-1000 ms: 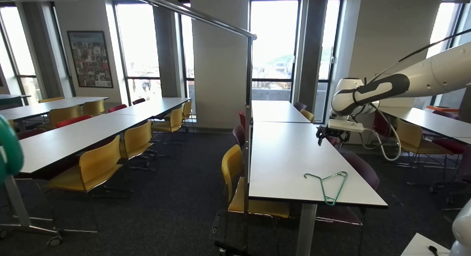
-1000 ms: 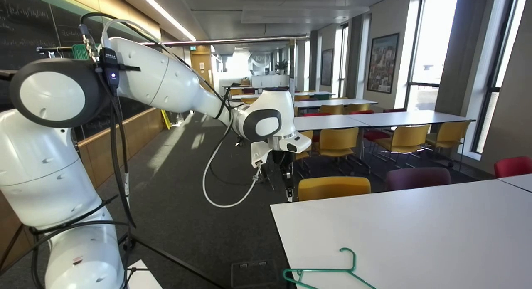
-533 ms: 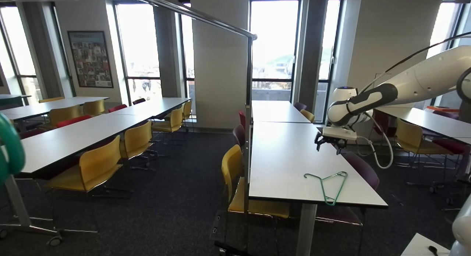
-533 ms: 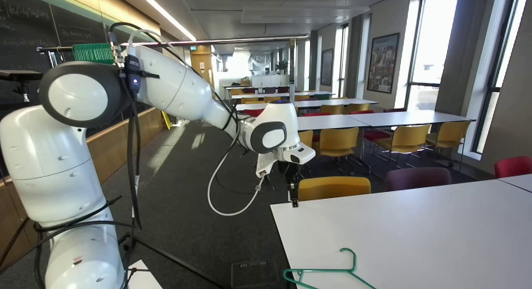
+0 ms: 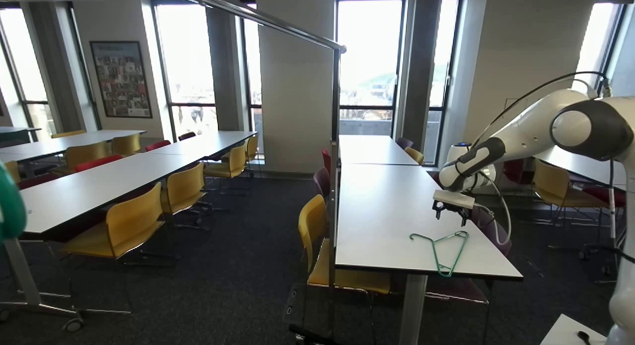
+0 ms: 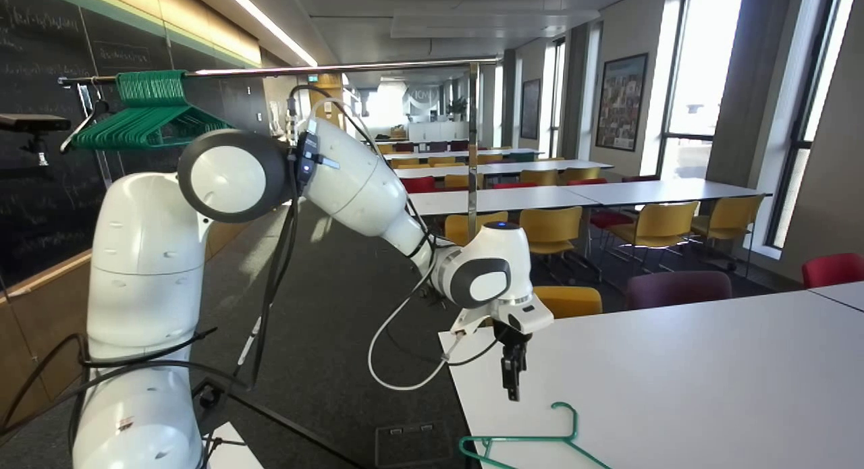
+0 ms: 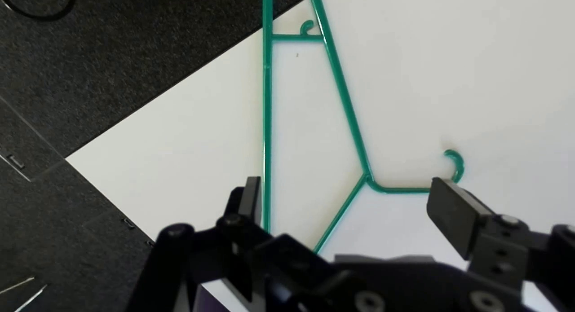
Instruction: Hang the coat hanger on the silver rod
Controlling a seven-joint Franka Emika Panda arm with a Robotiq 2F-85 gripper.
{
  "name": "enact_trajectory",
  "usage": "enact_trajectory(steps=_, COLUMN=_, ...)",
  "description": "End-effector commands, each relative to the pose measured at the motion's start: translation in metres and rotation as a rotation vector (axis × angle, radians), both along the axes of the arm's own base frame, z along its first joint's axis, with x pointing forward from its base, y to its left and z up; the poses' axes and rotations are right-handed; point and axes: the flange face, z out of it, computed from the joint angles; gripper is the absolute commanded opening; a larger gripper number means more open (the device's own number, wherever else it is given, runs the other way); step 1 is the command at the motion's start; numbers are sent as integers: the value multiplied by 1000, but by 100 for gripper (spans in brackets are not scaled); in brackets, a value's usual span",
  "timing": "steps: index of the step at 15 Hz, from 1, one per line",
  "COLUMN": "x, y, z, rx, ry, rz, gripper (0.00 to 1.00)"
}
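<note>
Pincer (image 7: 347,186) hovers over table (image 6: 675,374), fingers spread wide. Coat hanger (image 7: 346,101) lies flat on table below, one end jutting past edge. Silver rod (image 6: 391,65), well apart, carries bunched green hangers (image 6: 128,128).

Identify the coat hanger (image 7: 348,107) by its plain, glossy green; in an exterior view, you find the bunched hangers (image 6: 152,91) in green as well. You recognise the silver rod (image 5: 297,32) by its silver-grey finish with bright streaks. The gripper (image 7: 350,202) is black. Your robot arm (image 6: 145,293) is white with dark grey rings at the joints. Note the white tabletop (image 5: 387,226) with its black edge, the dark grey, speckled carpet (image 7: 112,56), the yellow chair (image 5: 134,221), the red chair (image 6: 833,271) and the purple chair (image 6: 678,290). The poster (image 5: 122,79) shows you a multicoloured grid in a dark frame.
</note>
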Motion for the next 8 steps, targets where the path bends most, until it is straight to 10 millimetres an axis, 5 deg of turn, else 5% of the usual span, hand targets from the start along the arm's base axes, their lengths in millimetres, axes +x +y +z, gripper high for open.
enact_trajectory(steps=1, x=2, y=-10, z=-3, rx=11, ry=-4, rz=-29, gripper=100)
enact_trajectory(steps=8, x=9, y=-24, z=-6, rx=17, ry=-14, rz=-64, gripper=100)
